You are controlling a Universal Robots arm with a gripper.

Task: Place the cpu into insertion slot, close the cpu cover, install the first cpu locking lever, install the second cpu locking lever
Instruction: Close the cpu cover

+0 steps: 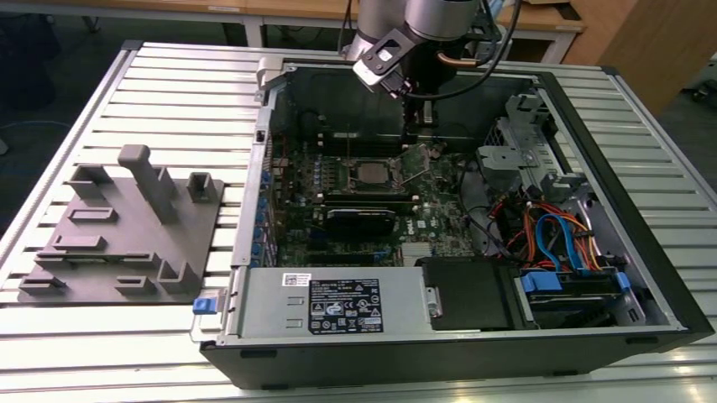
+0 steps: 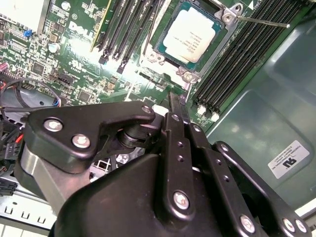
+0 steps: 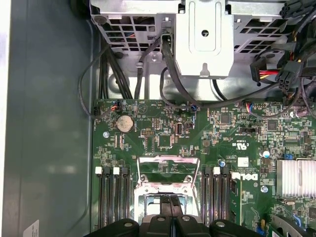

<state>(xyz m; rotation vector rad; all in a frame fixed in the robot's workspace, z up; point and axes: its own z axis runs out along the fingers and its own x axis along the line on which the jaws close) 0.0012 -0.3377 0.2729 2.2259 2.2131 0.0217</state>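
Slatted metal tabletop (image 1: 134, 84) carries an open computer case (image 1: 448, 361). Inside it the cpu (image 2: 190, 35) lies seated in the insertion slot (image 2: 216, 48), pale metal top showing. In the first wrist view the cpu cover (image 3: 165, 159) stands tilted up off the socket. In the exterior view the gripper (image 1: 418, 134) hangs at one o'clock of the cpu, low over the board, its fingers (image 2: 174, 106) pressed together. A grey fixture block (image 1: 123, 227) sits at nine o'clock of the case.
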